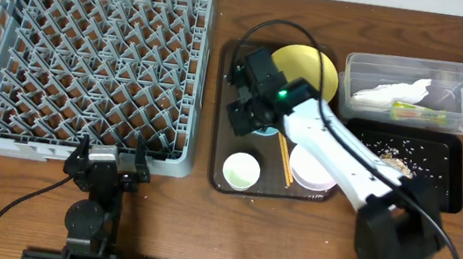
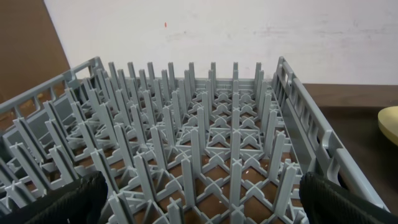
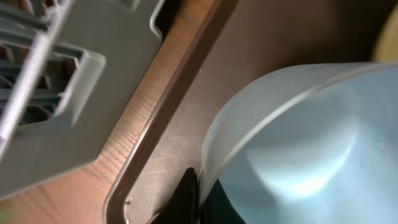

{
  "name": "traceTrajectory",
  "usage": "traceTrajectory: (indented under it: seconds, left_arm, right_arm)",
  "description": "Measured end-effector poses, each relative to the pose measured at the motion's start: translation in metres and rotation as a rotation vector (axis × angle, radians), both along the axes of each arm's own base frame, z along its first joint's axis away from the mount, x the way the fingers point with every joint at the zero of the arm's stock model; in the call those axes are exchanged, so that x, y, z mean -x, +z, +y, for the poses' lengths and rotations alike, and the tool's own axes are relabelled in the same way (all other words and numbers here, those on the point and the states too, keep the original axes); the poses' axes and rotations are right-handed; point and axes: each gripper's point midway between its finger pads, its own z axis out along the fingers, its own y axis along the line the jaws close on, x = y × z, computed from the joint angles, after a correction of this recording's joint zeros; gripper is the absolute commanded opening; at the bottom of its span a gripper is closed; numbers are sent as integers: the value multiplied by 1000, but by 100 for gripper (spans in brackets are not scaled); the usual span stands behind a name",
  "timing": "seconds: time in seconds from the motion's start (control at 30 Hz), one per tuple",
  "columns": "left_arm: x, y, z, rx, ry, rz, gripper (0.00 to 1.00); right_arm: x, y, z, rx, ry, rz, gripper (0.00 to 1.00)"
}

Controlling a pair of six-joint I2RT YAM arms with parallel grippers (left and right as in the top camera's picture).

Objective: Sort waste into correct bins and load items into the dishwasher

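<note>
Brown wooden table, white wall behind. A large grey plastic dish rack with upright pegs fills the table's 9 o'clock side, with a dark brown serving tray at centre. The right gripper is over the tray's 10 o'clock area, fingers pinched on the rim of a light blue bowl, which extends toward 2 o'clock in the wrist view. The left gripper is at the rack's 6 o'clock edge, spread wide and empty.
</note>
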Motion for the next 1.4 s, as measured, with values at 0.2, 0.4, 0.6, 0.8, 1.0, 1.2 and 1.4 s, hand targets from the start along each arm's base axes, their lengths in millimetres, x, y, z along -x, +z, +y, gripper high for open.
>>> traceTrajectory:
  seconds: [0.2,0.4,0.6,0.8,1.0,1.2,1.4]
  left_arm:
    - [0,0,0,0,0,0,99]
    - [0,0,0,0,0,0,99]
    - [0,0,0,0,0,0,99]
    - [0,0,0,0,0,0,99]
    - [0,0,0,0,0,0,99]
    - [0,0,0,0,0,0,99]
    - [0,0,1,0,3,-1,99]
  right_arm:
    - [7,-34,7,49,23,48,1]
    - [9,-45,7,68,31,62,26]
    - [12,-45,5,78,32,80,36]
    - [4,-8,8,62,24,89,45]
    - [-4,59,-12,35,-46,104,54]
    - [31,69,-40,74,-84,261,52]
    - [77,33,-53,165,-76,448,49]
